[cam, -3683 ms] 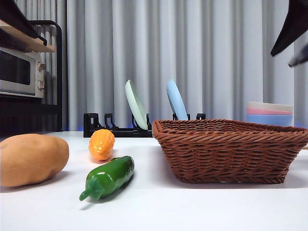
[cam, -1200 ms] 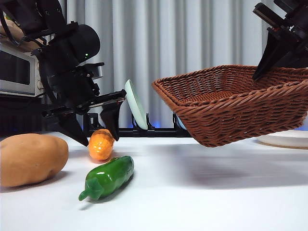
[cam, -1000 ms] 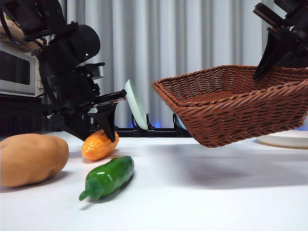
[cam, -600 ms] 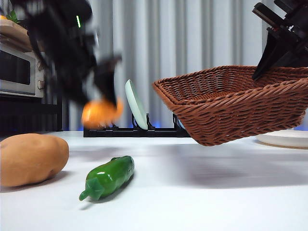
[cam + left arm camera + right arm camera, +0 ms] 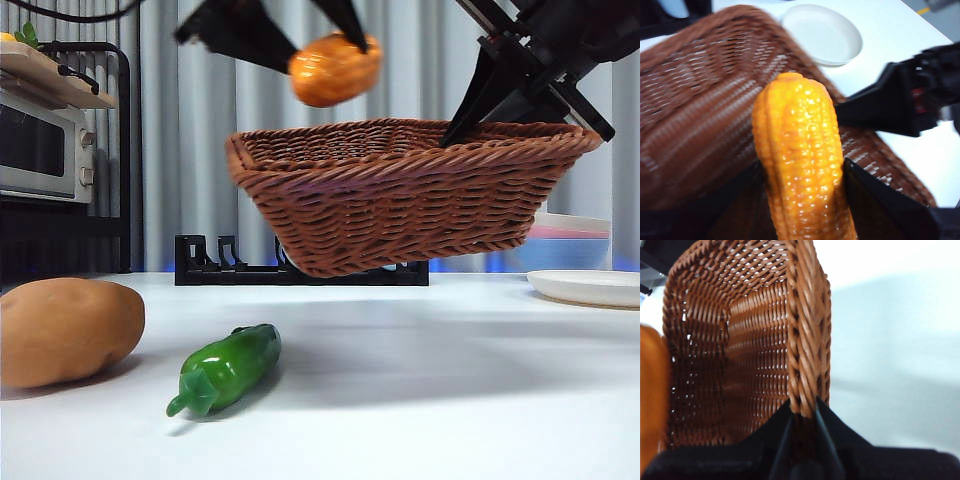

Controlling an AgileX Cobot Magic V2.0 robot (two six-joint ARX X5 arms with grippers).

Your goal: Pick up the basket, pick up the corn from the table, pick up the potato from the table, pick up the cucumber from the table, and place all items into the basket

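My right gripper [image 5: 480,100] is shut on the rim of the brown wicker basket [image 5: 400,190] and holds it in the air above the table; the rim also shows in the right wrist view [image 5: 805,340]. My left gripper [image 5: 320,30] is shut on the orange-yellow ribbed corn [image 5: 335,68] and holds it just above the basket's left part; the corn fills the left wrist view [image 5: 800,155] with the basket [image 5: 700,100] under it. The tan potato [image 5: 65,330] lies on the table at the left. The glossy green cucumber [image 5: 225,368] lies beside it.
A black dish rack [image 5: 300,272] stands behind the basket. A white plate [image 5: 585,287] and stacked bowls [image 5: 570,240] are at the right. A microwave [image 5: 45,150] on a shelf is at the far left.
My left gripper closed on the corn, lifted it off the table and carried it right, above the basket. The basket moved left and levelled. The potato and cucumber have not moved.
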